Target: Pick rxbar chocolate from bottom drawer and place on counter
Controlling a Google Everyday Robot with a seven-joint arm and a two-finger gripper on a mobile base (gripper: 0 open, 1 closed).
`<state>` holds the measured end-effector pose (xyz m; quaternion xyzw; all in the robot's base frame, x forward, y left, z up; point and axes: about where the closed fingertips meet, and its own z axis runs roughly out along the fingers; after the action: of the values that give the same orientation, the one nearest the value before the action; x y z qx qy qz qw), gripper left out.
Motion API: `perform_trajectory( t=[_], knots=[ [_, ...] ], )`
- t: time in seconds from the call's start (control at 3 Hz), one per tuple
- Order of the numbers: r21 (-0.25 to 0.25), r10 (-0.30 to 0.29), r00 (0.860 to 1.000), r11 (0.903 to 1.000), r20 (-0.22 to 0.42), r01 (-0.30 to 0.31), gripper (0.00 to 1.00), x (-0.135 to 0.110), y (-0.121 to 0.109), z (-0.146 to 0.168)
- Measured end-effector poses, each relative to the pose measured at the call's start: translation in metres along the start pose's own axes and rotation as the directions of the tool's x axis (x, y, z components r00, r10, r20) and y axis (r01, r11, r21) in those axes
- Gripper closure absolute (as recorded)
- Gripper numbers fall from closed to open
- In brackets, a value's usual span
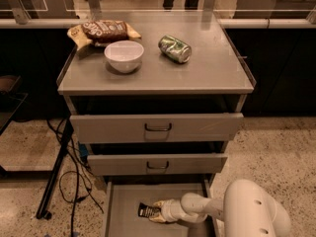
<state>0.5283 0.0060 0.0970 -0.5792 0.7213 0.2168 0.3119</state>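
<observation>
The rxbar chocolate [146, 210], a small flat black wrapper with white lettering, lies on the floor of the open bottom drawer [123, 201]. My gripper [158, 211] reaches into that drawer from the right. Its fingers sit either side of the bar's right end and are closed on it. The bar rests low on the drawer floor. The counter [207, 73] is the grey cabinet top above.
On the counter stand a white bowl [124, 55], a brown snack bag [104, 31] and a green can [175, 49] on its side. The two upper drawers [158, 128] are pulled partly out above the bottom one. Cables and a stand leg [57, 172] lie on the floor at the left.
</observation>
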Motion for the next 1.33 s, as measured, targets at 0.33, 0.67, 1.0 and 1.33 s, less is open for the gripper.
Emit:
perform_trajectory(
  t=[0.33,0.67,1.0,1.33],
  knots=[
    [0.000,0.000,1.000,1.0000,0.000,0.000,1.00,0.000,0.000,0.000],
    [0.000,0.000,1.000,1.0000,0.000,0.000,1.00,0.000,0.000,0.000],
    [-0.027,-0.002,1.000,0.9996,0.010,0.002,1.00,-0.004,0.005,0.002],
    [-0.055,-0.016,0.998,0.9983,0.060,0.019,1.00,-0.017,0.008,-0.013]
  ],
)
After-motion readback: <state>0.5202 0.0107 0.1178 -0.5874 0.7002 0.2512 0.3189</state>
